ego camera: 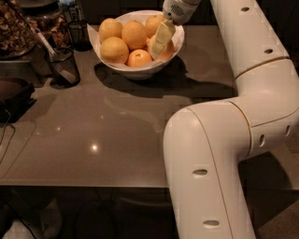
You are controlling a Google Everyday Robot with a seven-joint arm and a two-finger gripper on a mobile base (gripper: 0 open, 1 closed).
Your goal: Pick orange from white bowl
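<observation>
Robot arm [219,140]: thick, rounded, glossy cream-white segments joined at thin seam lines. Small dark oval recesses dot the shells, 2 on the nearest segment. The wrist [177,8] carries a grey perforated patch. The pale cream gripper [161,39] sits over the right side of the white bowl [140,71].

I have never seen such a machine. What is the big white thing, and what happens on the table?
The big white shape is a robot arm, very close to the single camera, which looks down on a grey table. At its far end, the pincer reaches into the right side of a white bowl. The bowl holds several pale oranges and one smaller, deeper-orange fruit. The pincer is against the oranges; whether it holds one, I cannot tell. A dark mesh cup stands left of the bowl.
</observation>
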